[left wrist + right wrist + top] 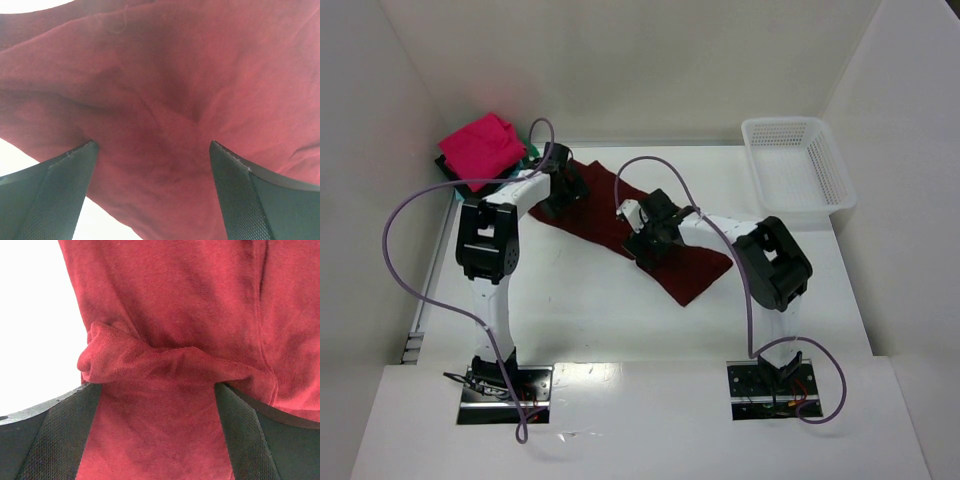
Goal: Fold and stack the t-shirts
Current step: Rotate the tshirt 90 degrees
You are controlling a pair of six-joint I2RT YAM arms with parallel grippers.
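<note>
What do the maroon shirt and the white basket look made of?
Maroon shirt: soft knit cloth, probably cotton-like jersey, with a matte finish. The right wrist view shows a fine knit grain, a stitched seam and a limp, bunched fold.
Basket: looks like rigid moulded plastic, white and smooth. It has a regular mesh of small holes in the walls and floor, and a solid rim.

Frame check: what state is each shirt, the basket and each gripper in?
maroon shirt: laid out on the table, wrinkled, a fold bunched up.
pink shirt: folded, on top at far left.
green shirt: under the pink, only an edge showing.
basket: upright, nothing seen inside.
left gripper: open, over the maroon shirt.
right gripper: open, astride the bunched fold.
</note>
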